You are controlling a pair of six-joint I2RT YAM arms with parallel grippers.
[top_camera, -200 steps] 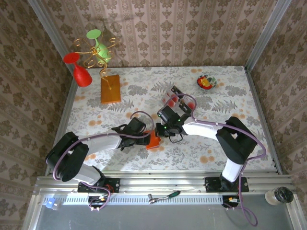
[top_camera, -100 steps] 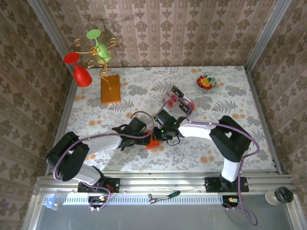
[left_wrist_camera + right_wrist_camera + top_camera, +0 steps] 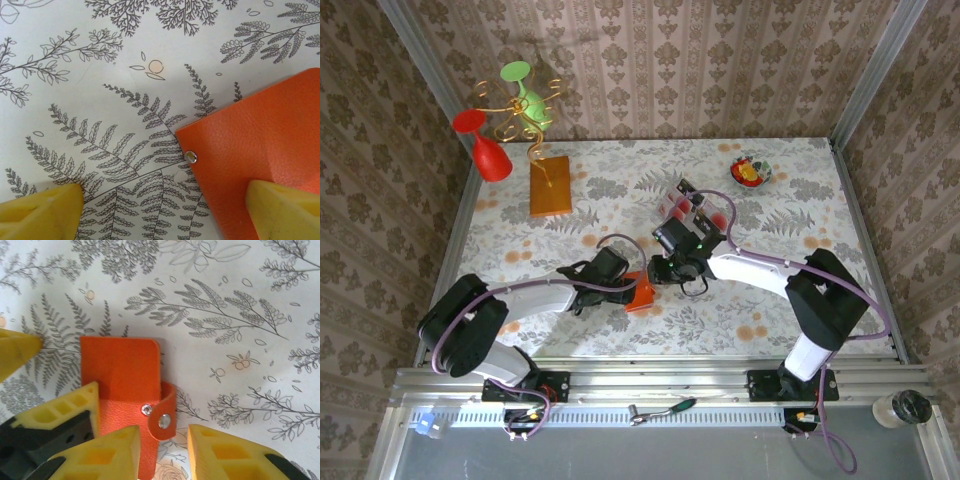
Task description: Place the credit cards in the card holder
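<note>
Right gripper (image 3: 167,457), shut a moment ago, is parting around the snap tab (image 3: 164,421) of the card holder (image 3: 122,375). Left gripper (image 3: 160,207), spread wide, is pinning it down. Flap is probably coming open next.

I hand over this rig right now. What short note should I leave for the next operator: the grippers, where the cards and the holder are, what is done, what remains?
Left gripper: open, one finger over the card holder, the other over the table.
Right gripper: jaws a little apart at the holder's strap, holding nothing.
Card holder: folded, orange side up, near the table's middle; the strap looks undone.
Credit cards: on the table beyond the right gripper, apart from the holder.
Done: no card visibly in the holder.
Left: open the holder, pick up each card, insert it.
</note>
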